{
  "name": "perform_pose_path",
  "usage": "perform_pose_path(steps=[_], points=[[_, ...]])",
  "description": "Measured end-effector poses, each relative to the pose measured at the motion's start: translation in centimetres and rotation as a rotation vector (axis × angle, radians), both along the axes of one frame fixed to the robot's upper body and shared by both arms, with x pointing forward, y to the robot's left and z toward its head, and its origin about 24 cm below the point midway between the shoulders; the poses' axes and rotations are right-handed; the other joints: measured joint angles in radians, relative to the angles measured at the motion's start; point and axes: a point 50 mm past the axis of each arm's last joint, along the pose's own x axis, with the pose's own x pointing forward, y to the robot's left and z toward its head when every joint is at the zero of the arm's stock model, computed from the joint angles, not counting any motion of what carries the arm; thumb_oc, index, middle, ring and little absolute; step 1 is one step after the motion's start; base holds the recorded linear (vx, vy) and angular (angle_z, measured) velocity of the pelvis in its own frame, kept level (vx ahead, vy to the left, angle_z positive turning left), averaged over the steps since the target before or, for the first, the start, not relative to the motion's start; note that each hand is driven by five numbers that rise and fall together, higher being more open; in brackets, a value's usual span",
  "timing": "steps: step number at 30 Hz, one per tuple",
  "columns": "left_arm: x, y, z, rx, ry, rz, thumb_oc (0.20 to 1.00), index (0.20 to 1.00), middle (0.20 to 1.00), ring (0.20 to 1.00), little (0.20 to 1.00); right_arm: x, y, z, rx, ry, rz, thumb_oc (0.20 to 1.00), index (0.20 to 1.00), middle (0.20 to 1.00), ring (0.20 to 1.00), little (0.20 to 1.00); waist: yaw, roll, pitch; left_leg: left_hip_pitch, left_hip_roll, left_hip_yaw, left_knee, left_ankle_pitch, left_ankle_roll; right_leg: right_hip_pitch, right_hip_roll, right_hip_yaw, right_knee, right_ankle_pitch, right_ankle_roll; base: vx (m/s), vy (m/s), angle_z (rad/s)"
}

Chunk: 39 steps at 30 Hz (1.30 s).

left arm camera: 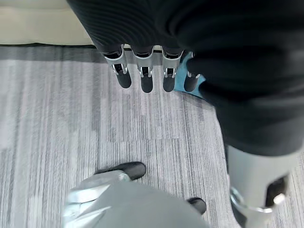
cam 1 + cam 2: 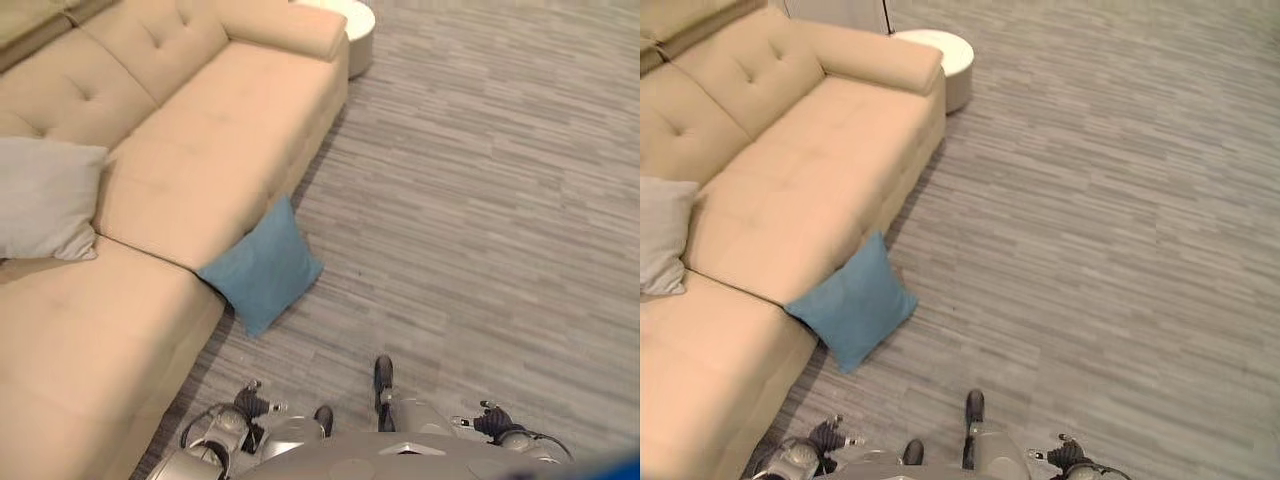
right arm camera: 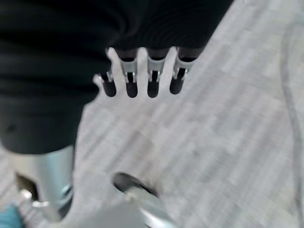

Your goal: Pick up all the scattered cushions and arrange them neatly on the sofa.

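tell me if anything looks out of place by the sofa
The blue cushion is off the sofa, standing on the floor and leaning against the seat front. The grey cushion already sits on the seat against the backrest. Nothing else looks odd.

Both eye views look steeply down from the head at the sofa (image 2: 150,170), the blue cushion (image 2: 852,302) and the floor (image 2: 480,200), a small step apart. Each wrist view looks past its own hand's fingers (image 1: 145,71), well above that floor.
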Motion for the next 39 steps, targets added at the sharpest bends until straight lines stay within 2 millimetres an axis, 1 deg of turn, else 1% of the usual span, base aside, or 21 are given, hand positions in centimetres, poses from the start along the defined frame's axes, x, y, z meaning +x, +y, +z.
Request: perform_pose_path(steps=[3, 4, 5, 8, 10, 11, 13, 17, 18, 20, 21, 22, 24, 26, 29, 30, 31, 33, 36, 38, 39], points=[[1.0, -0.3, 0.2, -0.007, -0.03, -0.006, 1.0, 1.0, 1.0, 1.0, 1.0, 1.9, -0.9, 0.8, -0.03, -0.062, 0.018, 1.0, 1.0, 1.0, 1.0, 1.0, 0.014, -0.025, 0.011, -0.113, 0.004, 0.103, 0.202, -0.005, -0.057, 0.035, -0.007, -0.059, -0.022, -0.02, -0.055, 0.03, -0.069, 0.69], [1.7, -0.5, 0.5, -0.014, -0.059, -0.013, 1.0, 1.0, 1.0, 1.0, 1.0, 2.1, -1.1, 0.9, -0.038, -0.062, 0.021, 1.0, 1.0, 1.0, 1.0, 1.0, 0.009, -0.023, 0.015, -0.15, 0.052, 0.215, 0.191, -0.004, -0.057, 0.053, -0.005, -0.117, -0.026, -0.046, -0.068, 0.11, -0.043, 1.58], [2.0, -0.5, 0.6, -0.013, -0.071, -0.017, 1.0, 1.0, 1.0, 1.0, 1.0, 1.2, -1.0, 0.6, -0.035, -0.037, 0.014, 1.0, 1.0, 1.0, 1.0, 1.0, -0.004, -0.023, 0.016, -0.157, 0.097, 0.315, 0.08, 0.005, -0.059, 0.076, -0.003, -0.194, -0.026, -0.074, -0.051, 0.1, -0.015, 1.61], [1.9, -0.3, 0.6, -0.006, -0.065, -0.017, 1.0, 1.0, 1.0, 1.0, 1.0, 1.2, -1.1, 0.6, -0.035, -0.036, -0.001, 1.0, 1.0, 1.0, 1.0, 1.0, -0.008, -0.015, 0.014, -0.181, 0.116, 0.417, -0.046, 0.051, -0.048, 0.084, 0.003, -0.256, -0.022, -0.095, -0.035, 0.1, 0.052, 0.78], [2.2, -0.5, 0.6, -0.011, -0.073, -0.02, 1.0, 1.0, 1.0, 1.0, 1.0, -0.2, -1.3, 0.3, -0.039, 0.005, -0.021, 1.0, 1.0, 1.0, 1.0, 1.0, -0.009, -0.001, 0.006, -0.205, 0.115, 0.48, -0.079, 0.082, -0.032, 0.091, 0.007, -0.298, -0.025, -0.11, -0.024, 0.15, 0.089, 0.57], [1.6, -0.4, 0.5, -0.01, -0.058, -0.014, 1.0, 1.0, 1.0, 1.0, 1.0, -0.3, -1.4, 0.3, -0.038, 0.005, -0.027, 1.0, 1.0, 1.0, 1.0, 1.0, -0.006, 0.002, 0.005, -0.188, 0.113, 0.481, -0.103, 0.092, -0.019, 0.103, 0.015, -0.297, -0.025, -0.115, -0.016, 0.16, 0.098, 0.07], [0.1, -0.1, 0.1, -0.006, -0.018, 0.011, 1.0, 1.0, 1.0, 1.0, 1.0, -0.5, -1.3, 0.2, -0.035, 0.008, -0.032, 1.0, 1.0, 1.0, 1.0, 1.0, -0.007, 0.011, -0.004, -0.144, 0.096, 0.43, -0.153, 0.172, 0.012, 0.138, 0.019, -0.297, -0.005, -0.14, 0.021, 0.15, 0.119, 0.04], [-0.7, 0.1, -0.1, -0.004, 0.006, 0.017, 1.0, 1.0, 1.0, 1.0, 1.0, -1.3, -1.1, 0.0, -0.028, 0.027, -0.037, 1.0, 1.0, 1.0, 1.0, 1.0, -0.013, 0.011, -0.021, -0.086, 0.035, 0.402, -0.2, 0.154, 0.058, 0.109, -0.059, -0.26, 0.184, -0.237, 0.056, 0.13, 0.146, 0.29], [-0.3, 0.3, 0.0, 0.002, -0.004, 0.013, 1.0, 1.0, 1.0, 1.0, 1.0, -1.2, -0.8, -0.1, -0.015, 0.021, -0.031, 1.0, 1.0, 1.0, 1.0, 1.0, -0.012, 0.015, -0.026, -0.068, 0.011, 0.375, -0.206, 0.158, 0.09, 0.06, -0.102, -0.206, 0.326, -0.286, 0.077, 0.15, 0.136, 0.53], [0.5, 1.0, 0.4, 0.025, -0.02, -0.002, 1.0, 1.0, 1.0, 1.0, 1.0, 0.3, -0.2, 0.1, 0.005, -0.013, -0.012, 1.0, 1.0, 1.0, 1.0, 1.0, -0.018, 0.024, -0.02, -0.054, 0.0, 0.333, -0.21, 0.15, 0.115, -0.049, -0.135, -0.133, 0.557, -0.333, 0.122, 0.25, 0.047, 0.74], [0.9, 1.4, 0.6, 0.038, -0.027, -0.011, 1.0, 1.0, 1.0, 1.0, 1.0, 1.0, 0.0, 0.3, 0.015, -0.036, 0.0, 1.0, 1.0, 1.0, 1.0, 1.0, -0.026, 0.02, -0.019, -0.025, -0.009, 0.291, -0.229, 0.138, 0.128, -0.09, -0.107, -0.045, 0.553, -0.356, 0.145, 0.27, -0.013, 0.87], [0.8, 1.5, 0.6, 0.041, -0.022, -0.013, 1.0, 1.0, 1.0, 1.0, 1.0, 1.4, 0.0, 0.4, 0.015, -0.042, 0.007, 1.0, 1.0, 1.0, 1.0, 1.0, -0.024, 0.019, -0.018, -0.001, -0.009, 0.281, -0.241, 0.134, 0.127, -0.108, -0.091, -0.002, 0.503, -0.35, 0.137, 0.21, -0.037, 0.71], [0.7, 1.4, 0.5, 0.038, -0.018, -0.014, 1.0, 1.0, 1.0, 1.0, 1.0, 2.0, 0.2, 0.5, 0.019, -0.058, 0.026, 1.0, 1.0, 1.0, 1.0, 1.0, -0.021, 0.015, -0.014, 0.019, -0.008, 0.278, -0.243, 0.134, 0.115, -0.152, -0.077, 0.009, 0.392, -0.291, 0.116, 0.14, -0.037, 0.33], [0.5, 1.0, 0.4, 0.03, -0.01, -0.013, 1.0, 1.0, 1.0, 1.0, 1.0, 2.6, 0.4, 0.7, 0.024, -0.075, 0.032, 1.0, 1.0, 1.0, 1.0, 1.0, -0.031, 0.006, -0.012, 0.042, -0.005, 0.247, -0.244, 0.105, 0.101, -0.196, -0.052, 0.06, 0.25, -0.171, 0.125, 0.19, -0.124, 0.36], [-0.2, 1.0, 0.1, 0.032, 0.015, -0.007, 1.0, 1.0, 1.0, 1.0, 1.0, 1.8, 0.3, 0.4, 0.025, -0.052, 0.025, 1.0, 1.0, 1.0, 1.0, 1.0, -0.053, -0.017, -0.005, 0.091, 0.0, 0.191, -0.238, 0.057, 0.057, -0.161, -0.044, 0.137, 0.081, -0.032, 0.129, 0.16, -0.18, 0.51], [-0.5, 0.9, 0.0, 0.028, 0.023, -0.007, 1.0, 1.0, 1.0, 1.0, 1.0, 1.2, 0.2, 0.3, 0.023, -0.036, 0.021, 1.0, 1.0, 1.0, 1.0, 1.0, -0.058, -0.016, -0.004, 0.113, 0.015, 0.174, -0.232, 0.04, 0.034, -0.127, -0.034, 0.116, 0.07, 0.037, 0.093, 0.14, -0.201, 0.56], [-0.7, 0.6, -0.1, 0.021, 0.026, -0.008, 1.0, 1.0, 1.0, 1.0, 1.0, 0.6, 0.0, 0.2, 0.019, -0.02, 0.016, 1.0, 1.0, 1.0, 1.0, 1.0, -0.057, -0.001, -0.007, 0.124, 0.044, 0.16, -0.211, 0.02, 0.011, -0.082, -0.01, 0.092, 0.034, 0.037, 0.061, 0.1, -0.172, 0.47], [-0.7, 0.6, -0.1, 0.018, 0.023, -0.006, 1.0, 1.0, 1.0, 1.0, 1.0, 0.3, 0.0, 0.1, 0.017, -0.012, 0.015, 1.0, 1.0, 1.0, 1.0, 1.0, -0.04, -0.003, -0.008, 0.113, 0.07, 0.158, -0.136, 0.006, -0.012, -0.019, 0.018, 0.082, -0.026, 0.046, 0.012, 0.08, -0.19, 0.18], [0.3, 0.1, 0.1, 0.009, -0.003, -0.018, 1.0, 1.0, 1.0, 1.0, 1.0, 1.5, -0.3, 0.6, 0.011, -0.05, 0.025, 1.0, 1.0, 1.0, 1.0, 1.0, -0.032, -0.006, -0.009, 0.047, 0.079, 0.156, 0.014, -0.005, -0.037, 0.01, 0.023, 0.047, -0.025, 0.017, -0.024, 0.01, -0.121, 0.3], [0.5, -0.4, 0.1, -0.003, -0.009, -0.02, 1.0, 1.0, 1.0, 1.0, 1.0, 1.3, -0.6, 0.6, 0.006, -0.049, 0.025, 1.0, 1.0, 1.0, 1.0, 1.0, -0.024, -0.013, -0.009, -0.007, 0.077, 0.157, 0.103, -0.013, -0.078, 0.023, 0.023, 0.028, -0.021, -0.01, -0.067, -0.04, -0.076, 0.47], [1.7, -0.7, 0.3, -0.01, -0.038, -0.031, 1.0, 1.0, 1.0, 1.0, 1.0, 1.6, -0.9, 0.7, -0.004, -0.053, 0.025, 1.0, 1.0, 1.0, 1.0, 1.0, -0.032, -0.015, -0.001, -0.079, 0.077, 0.164, 0.215, -0.02, -0.1, 0.023, 0.014, 0.003, -0.026, -0.015, -0.078, -0.01, -0.017, 0.54]])
